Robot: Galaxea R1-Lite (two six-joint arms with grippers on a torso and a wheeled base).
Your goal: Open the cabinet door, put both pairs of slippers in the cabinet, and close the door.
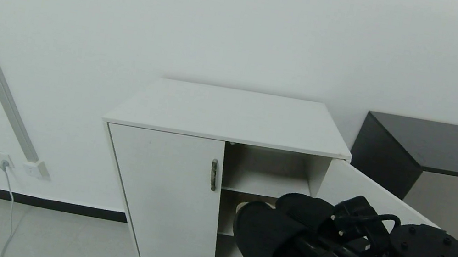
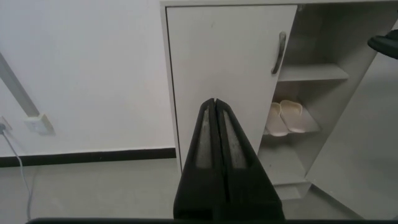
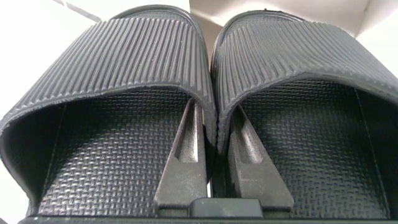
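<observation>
The white cabinet [image 1: 231,115] has its left door [image 1: 161,196] shut and its right door [image 1: 367,189] swung open toward me. A pair of black slippers [image 1: 266,237] hangs in front of the open half, level with the lower shelves. My right gripper [image 3: 214,109] is shut on the slippers' two inner strap edges, pinched together between its fingers [image 3: 186,155]. A beige pair of slippers [image 2: 289,117] lies on the cabinet's middle shelf. My left gripper [image 2: 214,106] is shut on nothing, held back from the closed left door [image 2: 224,74].
A dark cabinet [image 1: 439,150] with black handles stands right of the open door. Wall sockets with a hanging cable [image 1: 4,163] and a slanted conduit are on the left wall. Bare floor lies in front of the closed door.
</observation>
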